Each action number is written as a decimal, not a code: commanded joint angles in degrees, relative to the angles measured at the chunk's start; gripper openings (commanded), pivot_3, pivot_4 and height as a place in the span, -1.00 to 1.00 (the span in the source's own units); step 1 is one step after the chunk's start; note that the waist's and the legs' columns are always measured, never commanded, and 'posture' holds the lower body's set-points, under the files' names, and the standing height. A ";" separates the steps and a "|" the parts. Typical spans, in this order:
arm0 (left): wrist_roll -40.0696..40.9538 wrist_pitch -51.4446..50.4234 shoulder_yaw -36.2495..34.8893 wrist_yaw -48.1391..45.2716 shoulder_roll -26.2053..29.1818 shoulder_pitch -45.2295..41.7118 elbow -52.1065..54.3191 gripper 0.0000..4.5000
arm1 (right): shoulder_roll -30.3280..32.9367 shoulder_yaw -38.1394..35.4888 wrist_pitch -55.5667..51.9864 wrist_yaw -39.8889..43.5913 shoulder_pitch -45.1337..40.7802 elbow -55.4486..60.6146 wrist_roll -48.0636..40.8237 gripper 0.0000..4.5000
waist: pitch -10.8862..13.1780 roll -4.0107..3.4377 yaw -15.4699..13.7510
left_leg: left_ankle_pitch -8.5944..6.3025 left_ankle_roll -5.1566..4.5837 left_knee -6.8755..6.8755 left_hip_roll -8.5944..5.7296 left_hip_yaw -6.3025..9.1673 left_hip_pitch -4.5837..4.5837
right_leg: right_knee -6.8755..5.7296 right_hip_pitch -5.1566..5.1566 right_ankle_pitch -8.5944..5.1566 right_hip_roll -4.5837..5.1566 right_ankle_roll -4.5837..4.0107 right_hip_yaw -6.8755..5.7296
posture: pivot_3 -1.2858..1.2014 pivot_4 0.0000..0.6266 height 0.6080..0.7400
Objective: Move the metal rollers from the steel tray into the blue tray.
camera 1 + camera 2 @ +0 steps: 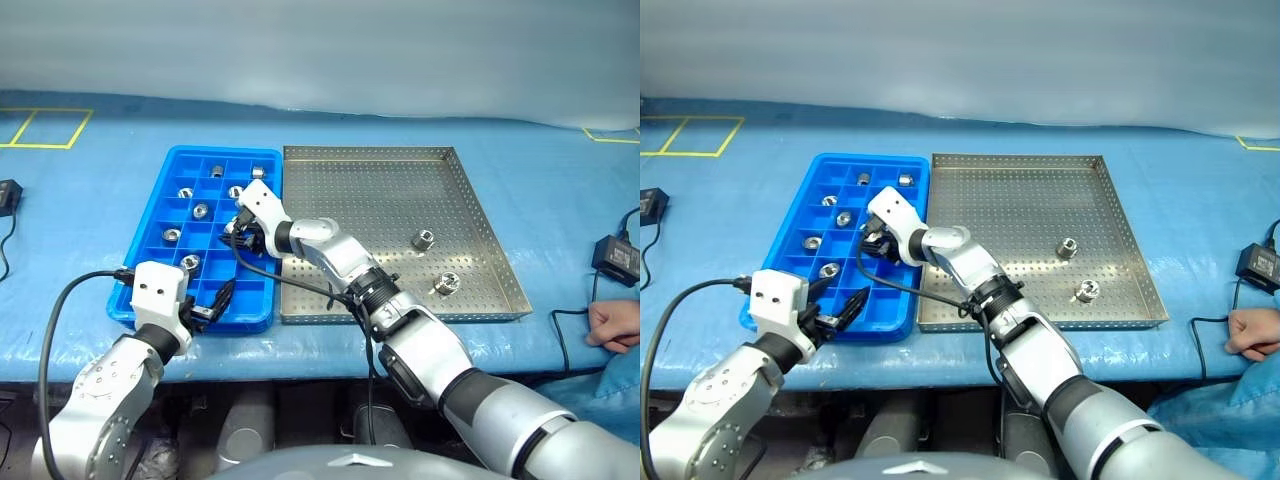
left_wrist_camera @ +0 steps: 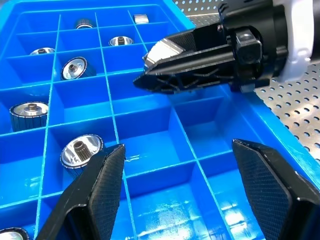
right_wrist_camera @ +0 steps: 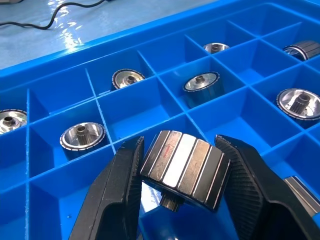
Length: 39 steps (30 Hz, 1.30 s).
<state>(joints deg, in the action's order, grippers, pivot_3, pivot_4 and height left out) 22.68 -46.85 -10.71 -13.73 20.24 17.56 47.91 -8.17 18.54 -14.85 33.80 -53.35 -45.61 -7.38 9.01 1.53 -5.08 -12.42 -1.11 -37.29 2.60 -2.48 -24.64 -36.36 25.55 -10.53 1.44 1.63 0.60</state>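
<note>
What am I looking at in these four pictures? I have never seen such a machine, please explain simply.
It is a humanoid robot with two arms. Two pictures come from cameras in its head, looking down at a blue-covered table. The other two come from cameras on its wrists. On the table lie a blue tray with small compartments and a steel tray. The right end effector holds one metal roller above the blue tray. The left end effector is open and holds nothing. Two rollers remain in the steel tray.
</note>
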 commanded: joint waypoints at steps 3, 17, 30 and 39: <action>-0.05 1.44 0.00 0.60 -0.11 0.00 2.52 0.66 | -7.99 -1.54 2.34 0.40 -4.45 -2.63 -0.26 -0.14 | 0.00 0.00 -0.02 | 0.00 0.00 0.06 -0.01 0.00 0.00 | 0.06 -0.01 0.00 -0.02 -0.01 -0.01 | 0.31 -0.52 1.00; -0.15 1.28 0.87 1.47 -0.03 -0.11 1.93 0.66 | -11.04 1.11 2.28 2.56 -3.35 -2.01 0.23 -0.14 | -0.01 0.00 0.02 | 0.00 0.01 0.12 0.00 0.00 0.06 | 0.10 -0.04 0.00 -0.05 -0.01 -0.01 | 0.32 -0.52 1.00; -0.12 1.27 2.51 1.04 0.12 -2.26 0.40 0.66 | -5.88 3.30 0.61 -1.18 1.04 9.62 0.73 0.18 | 0.02 -0.03 -0.14 | 0.00 0.02 0.13 0.00 0.02 -0.05 | 0.19 -0.01 0.00 -0.03 -0.01 -0.04 | 0.29 -0.52 1.00; 0.14 2.26 8.39 -1.58 0.42 -12.40 -5.19 0.66 | 16.56 -0.02 -20.82 -0.91 19.80 52.88 0.99 0.18 | 0.01 -0.04 -1.03 | -0.03 0.05 0.02 -0.05 0.11 -0.23 | 0.36 -0.15 -0.05 0.21 0.10 -0.17 | 0.18 -0.52 1.00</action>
<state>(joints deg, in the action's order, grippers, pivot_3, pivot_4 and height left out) 22.65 -45.83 -3.39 -14.28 20.47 6.38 42.73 6.86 20.87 -32.11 33.11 -34.76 0.00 -6.22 9.03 1.50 -6.11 -12.46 -1.09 -37.31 2.52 -2.40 -24.89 -35.98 25.40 -10.58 1.68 1.74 0.44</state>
